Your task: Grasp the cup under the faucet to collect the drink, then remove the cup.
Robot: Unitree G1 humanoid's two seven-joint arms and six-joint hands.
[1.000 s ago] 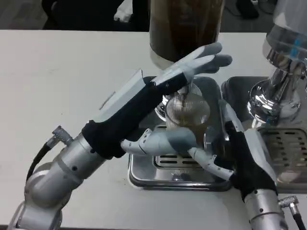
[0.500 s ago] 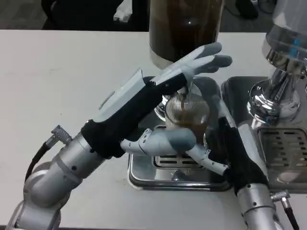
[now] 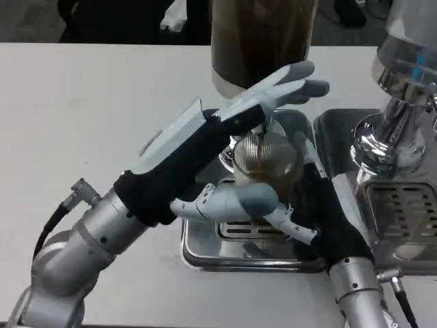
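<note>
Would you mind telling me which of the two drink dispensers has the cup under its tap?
The dark-filled dispenser at the back centre; the ribbed cup stands on its drip tray. The shiny chrome one on the right has none.

White surface [image 3: 82,102] spans frame. Chrome machine [image 3: 403,116] at 3 o'clock, transparent top. Second metal drip tray [image 3: 403,219] beneath it, slotted grate. Dark floor at 12 o'clock edge.
</note>
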